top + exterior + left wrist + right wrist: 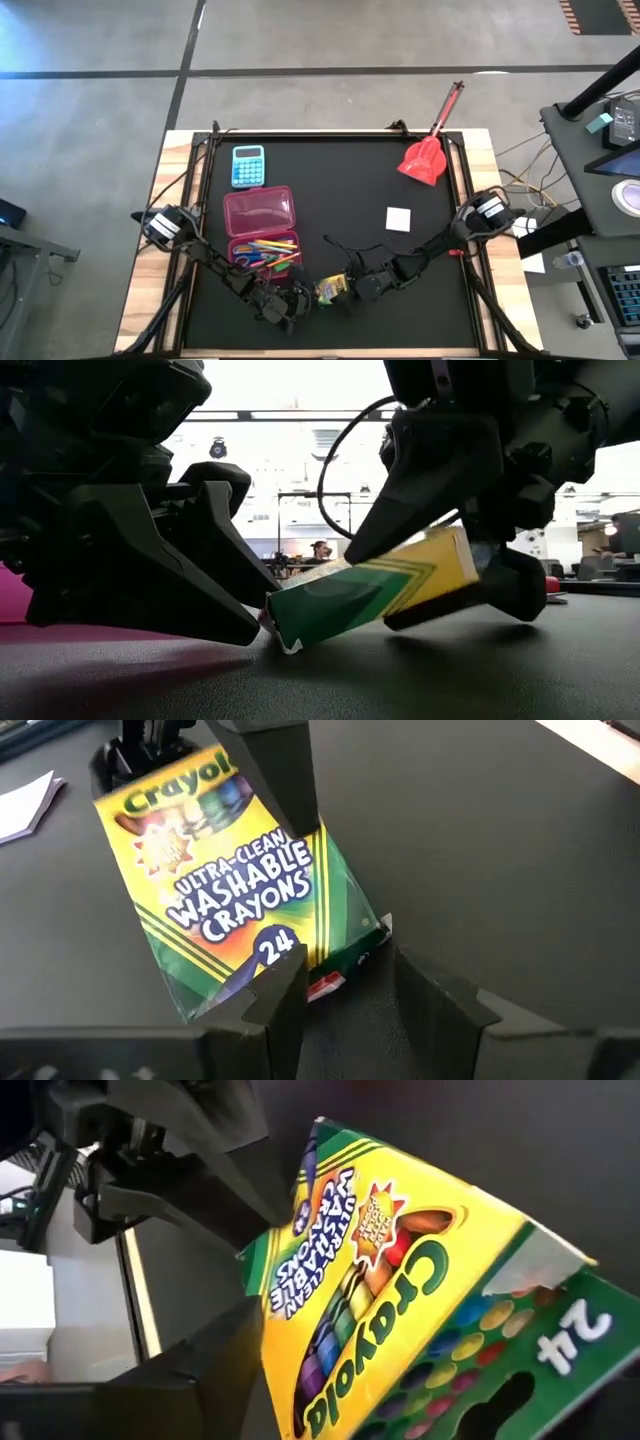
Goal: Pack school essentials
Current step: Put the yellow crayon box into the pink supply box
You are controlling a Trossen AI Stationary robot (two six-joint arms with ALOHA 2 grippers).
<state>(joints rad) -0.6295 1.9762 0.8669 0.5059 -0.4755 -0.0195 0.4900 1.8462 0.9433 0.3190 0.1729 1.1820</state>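
Note:
The yellow-green crayon box [330, 290] hangs tilted near the table's front edge, between my left gripper [298, 298] and my right gripper [362, 288]. Only the right one is shut on it; the left one is open at its lower end. In the low view its raised end [440, 565] sits on the right gripper's side. Its lower end [285, 622] sits at the left gripper's fingertips, close above the table. Coloured pencils and pens [268, 250] lie in the near half of an open pink case [258, 212], left of centre. My left gripper has its open fingertips beside the box's lower corner [335, 965]. The fingers stand apart with a gap between them, and neither grips the box. The fingers come slanting down from the table's left. My right gripper pinches the box's raised half across its thickness. One finger [420, 490] lies on the printed front face [285, 830] and the other [480, 598] is under the back. The fingers come slanting down from the table's right and lie along the box. That end is lifted clear.
A blue calculator [248, 165] lies behind the pink case. A white note [399, 218] lies right of centre. A red long-handled scoop [428, 155] rests at the far right, its handle over the table's edge. Bare black mat spans the middle.

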